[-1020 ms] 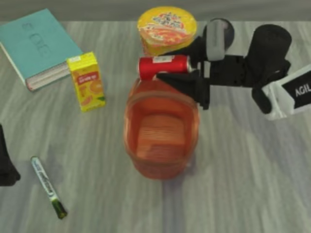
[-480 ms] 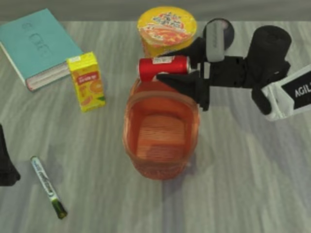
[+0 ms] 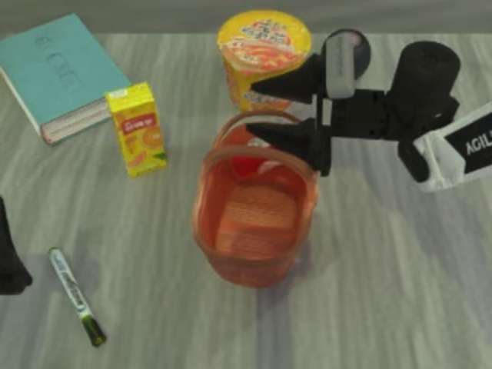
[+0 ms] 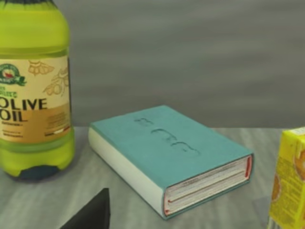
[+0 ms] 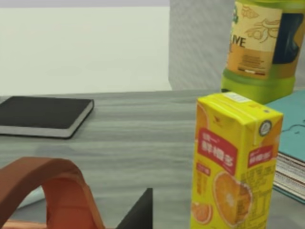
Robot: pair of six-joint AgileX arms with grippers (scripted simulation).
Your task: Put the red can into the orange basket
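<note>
- Right gripper (image 3: 269,108): jaws spread wide, holding nothing, poised above the far rim of the orange basket (image 3: 211,234)
- Red can (image 3: 247,164): inside the basket at its far end, partly hidden under the hoop handle
- Noodle cup (image 3: 264,44): just beyond the gripper's far finger; open tabletop lies right of the basket
- Juice carton (image 3: 137,128), teal book (image 3: 58,73) and marker (image 3: 77,296): left of the basket, apart from it
- Olive oil bottle (image 4: 33,86): label reads "OLIVE OIL"
- Left gripper (image 3: 9,257): parked at the table's left edge, jaw state cannot be told
</note>
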